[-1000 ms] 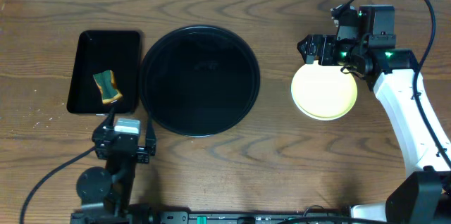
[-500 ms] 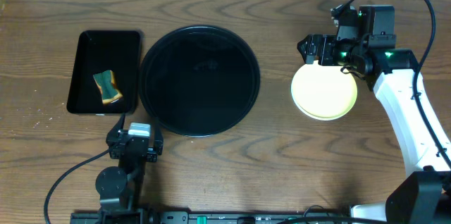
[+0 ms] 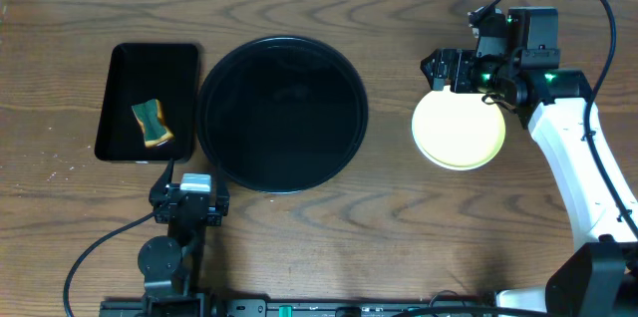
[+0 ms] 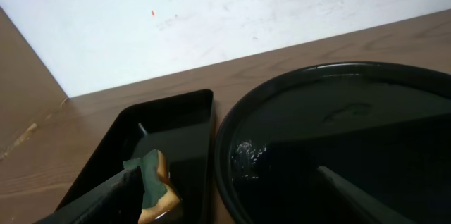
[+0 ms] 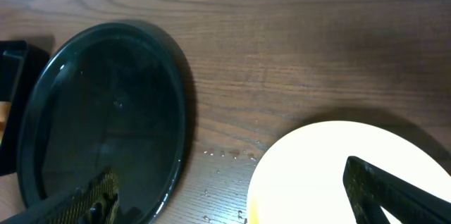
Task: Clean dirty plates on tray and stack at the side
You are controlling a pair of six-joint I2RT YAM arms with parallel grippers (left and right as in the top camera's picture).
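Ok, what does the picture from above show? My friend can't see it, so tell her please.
A big round black tray with no plates on it sits in the middle; a pale yellow plate lies to its right, by the open right gripper. On its left, a small rectangular tray holds a sponge.

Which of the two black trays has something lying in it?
The smaller rectangular tray, at the left, holds a green and yellow sponge. The big round tray beside it shows only bare glossy black.
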